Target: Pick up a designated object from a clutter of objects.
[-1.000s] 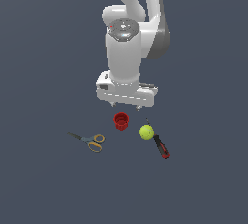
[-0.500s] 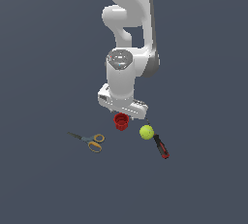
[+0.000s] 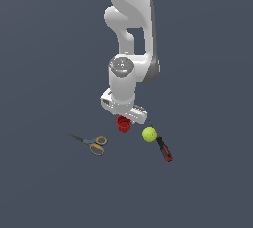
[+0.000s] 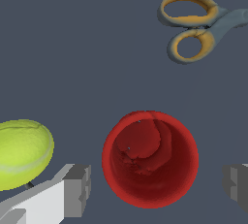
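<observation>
The small red cup point(image 4: 150, 159) stands upright, its mouth facing the wrist camera, and lies between my two grey fingertips point(image 4: 77, 189). My gripper point(image 4: 157, 186) is open, with a gap on each side of the cup. In the exterior view the gripper point(image 3: 125, 118) hangs low right over the red cup point(image 3: 123, 124), hiding its upper part. The yellow-green ball point(image 3: 149, 134) point(image 4: 22, 152) lies close beside the cup on the exterior view's right.
Orange-handled scissors point(image 3: 92, 143) point(image 4: 201, 29) lie on the exterior view's left of the cup. A red-and-black-handled screwdriver point(image 3: 164, 150) lies just past the ball on the exterior view's right. Everything rests on a plain dark grey floor point(image 3: 49, 187).
The arm has come down and its hand has turned, bringing the gripper from above the cup to right over it. The cup, ball, scissors and screwdriver have stayed in place.
</observation>
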Available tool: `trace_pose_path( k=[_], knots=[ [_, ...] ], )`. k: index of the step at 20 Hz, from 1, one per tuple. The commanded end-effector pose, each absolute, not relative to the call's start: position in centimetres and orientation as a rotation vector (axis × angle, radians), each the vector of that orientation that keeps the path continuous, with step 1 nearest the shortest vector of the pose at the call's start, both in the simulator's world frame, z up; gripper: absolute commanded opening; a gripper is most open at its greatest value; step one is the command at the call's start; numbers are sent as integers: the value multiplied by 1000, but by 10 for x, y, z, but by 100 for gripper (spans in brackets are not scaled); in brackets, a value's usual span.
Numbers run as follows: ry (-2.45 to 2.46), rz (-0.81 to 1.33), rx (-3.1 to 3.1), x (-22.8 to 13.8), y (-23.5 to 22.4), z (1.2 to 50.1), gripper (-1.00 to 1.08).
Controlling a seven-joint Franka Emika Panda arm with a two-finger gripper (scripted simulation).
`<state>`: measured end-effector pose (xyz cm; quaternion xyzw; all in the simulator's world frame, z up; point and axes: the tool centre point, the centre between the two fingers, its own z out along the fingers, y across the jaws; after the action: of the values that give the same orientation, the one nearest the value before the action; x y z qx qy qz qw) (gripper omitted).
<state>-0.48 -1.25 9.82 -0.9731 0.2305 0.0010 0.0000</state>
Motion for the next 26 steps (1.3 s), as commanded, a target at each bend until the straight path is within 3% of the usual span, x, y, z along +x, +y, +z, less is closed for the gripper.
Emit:
trace_pose_path(
  k=[1, 18, 19, 26],
  knots=[
    [724, 2, -3057, -5, -12, 98, 100],
    [730, 0, -3056, -5, -13, 47, 100],
    [730, 0, -3056, -5, -13, 47, -100],
    [730, 0, -3056, -5, -13, 47, -100]
  ],
)
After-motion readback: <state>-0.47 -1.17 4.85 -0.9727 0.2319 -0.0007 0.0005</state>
